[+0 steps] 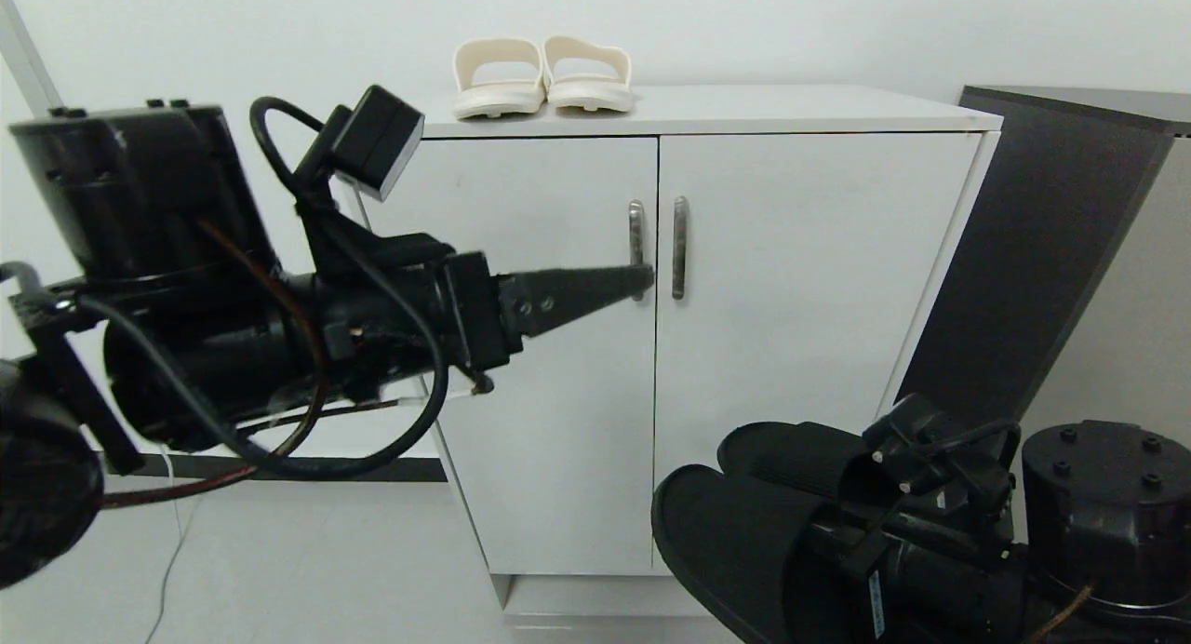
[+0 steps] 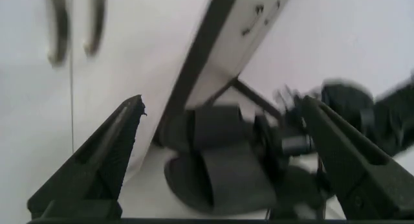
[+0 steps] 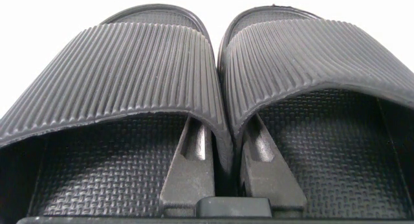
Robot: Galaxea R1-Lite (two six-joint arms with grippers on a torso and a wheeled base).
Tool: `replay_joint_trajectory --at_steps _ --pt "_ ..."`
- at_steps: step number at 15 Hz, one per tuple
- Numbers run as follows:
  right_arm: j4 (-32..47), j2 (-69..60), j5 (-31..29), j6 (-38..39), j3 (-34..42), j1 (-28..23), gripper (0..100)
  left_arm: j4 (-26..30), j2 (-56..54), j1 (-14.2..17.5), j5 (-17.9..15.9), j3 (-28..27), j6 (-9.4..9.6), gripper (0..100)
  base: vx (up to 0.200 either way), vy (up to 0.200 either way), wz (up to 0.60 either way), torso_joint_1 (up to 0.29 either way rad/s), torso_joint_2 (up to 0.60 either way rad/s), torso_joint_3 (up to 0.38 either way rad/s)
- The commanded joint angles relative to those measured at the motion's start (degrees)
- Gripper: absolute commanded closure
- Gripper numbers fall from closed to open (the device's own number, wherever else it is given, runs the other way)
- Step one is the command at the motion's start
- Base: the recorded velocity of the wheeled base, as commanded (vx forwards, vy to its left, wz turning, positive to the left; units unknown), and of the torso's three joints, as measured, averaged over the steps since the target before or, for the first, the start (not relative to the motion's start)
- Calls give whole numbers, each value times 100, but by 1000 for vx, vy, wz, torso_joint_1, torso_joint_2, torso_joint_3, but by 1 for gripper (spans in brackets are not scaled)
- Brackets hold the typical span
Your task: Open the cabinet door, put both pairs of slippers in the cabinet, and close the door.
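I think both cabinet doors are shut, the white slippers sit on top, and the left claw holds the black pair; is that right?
Not quite: the right claw, not the left, holds the black pair, as the right wrist view shows. The left claw is open by a door handle. Both cabinet doors are shut and the white slippers sit on top.

Cream slippers (image 1: 528, 91) sit paired atop the white cabinet (image 1: 791, 110).

Cabinet (image 1: 800, 253) ahead, both doors shut. One slipper pair (image 1: 542, 76) on cabinet top, L side, side by side. 2nd slipper pair (image 1: 726, 532) low at R, in front of R door, on R end effector (image 3: 225, 123), one finger inside each. L end effector (image 1: 642, 276) before L door, by its handle (image 1: 636, 244).
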Motion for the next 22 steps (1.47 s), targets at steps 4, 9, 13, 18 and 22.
replay_joint_trajectory --at_steps 4,9,13,18,22 --pt "-2 17 -6 -11 -8 11 100 91 1066 -227 54 -1239 -414 0 0 0 0 0 0 0" --pt "-2 17 -14 -11 -34 2 100 1041 1602 -359 362 -2407 -387 0 0 0 0 0 0 0" --pt "6 70 -14 -11 -34 2 100 1436 2033 -385 1065 -2865 8 0 0 0 0 0 0 0" --pt "6 114 -14 -11 -43 2 100 1445 2437 -385 1161 -3269 17 0 0 0 0 0 0 0" --pt "-2 131 -14 -2 -25 2 100 1577 2798 -315 1328 -3787 26 0 0 0 0 0 0 0"
